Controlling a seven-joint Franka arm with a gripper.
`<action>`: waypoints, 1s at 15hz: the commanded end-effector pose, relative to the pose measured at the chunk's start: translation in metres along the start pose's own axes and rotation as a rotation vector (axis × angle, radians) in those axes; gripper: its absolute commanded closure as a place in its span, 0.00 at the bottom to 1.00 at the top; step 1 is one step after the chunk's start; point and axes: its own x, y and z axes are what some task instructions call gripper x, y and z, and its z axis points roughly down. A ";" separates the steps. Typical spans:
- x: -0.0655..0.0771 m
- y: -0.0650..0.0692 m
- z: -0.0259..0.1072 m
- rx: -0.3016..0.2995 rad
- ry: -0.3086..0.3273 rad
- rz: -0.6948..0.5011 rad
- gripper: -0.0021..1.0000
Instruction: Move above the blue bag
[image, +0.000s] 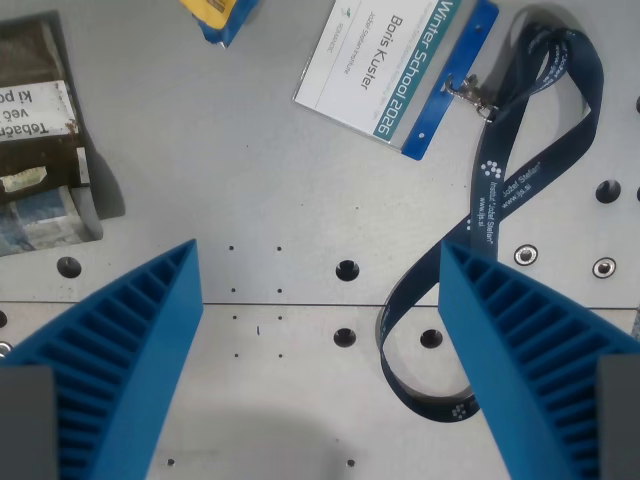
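Two ribbed blue plastic fingers (120, 350) filled the bottom corners of the wrist view, and they were seen spread wide apart with nothing held between them, so the gripper (320, 360) was judged released. Below them a grey perforated metal table (290, 170) was laid out.

At the very top edge, left of centre, a small blue bag with yellow print (220, 15) was cut off by the frame, so only its lower corner could be made out; its long axis could not be told. It was judged to lie well ahead of the fingers, toward the top of the view and slightly to the wrist view's left of the midline between them. The coming move was therefore reckoned to be a travel toward the top of the view with a slight leftward shift, and no descent was called for.

Other things were noted apart from the bag: a dark tobacco pouch with a white warning label (35, 140) at the wrist view's left, a white conference name badge (390, 65) at top centre, and a navy printed lanyard (500, 200) looped from it down past the right-hand finger.
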 end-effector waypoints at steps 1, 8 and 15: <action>0.000 0.000 -0.002 0.000 0.004 0.000 0.00; 0.001 -0.001 0.000 -0.001 0.006 -0.037 0.00; 0.008 -0.007 0.011 -0.001 0.028 -0.178 0.00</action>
